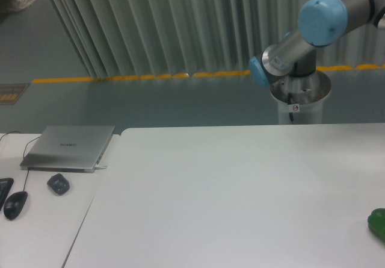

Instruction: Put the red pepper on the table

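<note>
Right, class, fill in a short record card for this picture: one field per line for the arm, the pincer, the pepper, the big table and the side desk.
arm: elbow and base visible at upper right, behind the table
pincer: out of frame
red pepper: not visible
table: white top, one green vegetable at its right edge, partly cut off
side desk: closed laptop, mouse, small dark object
floor: yellow line before the curtain

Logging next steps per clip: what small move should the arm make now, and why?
Probably swing the grey, blue-capped arm into view over the large white table. Its gripper and the red pepper are out of frame; only a glossy green vegetable shows at the right edge.
</note>
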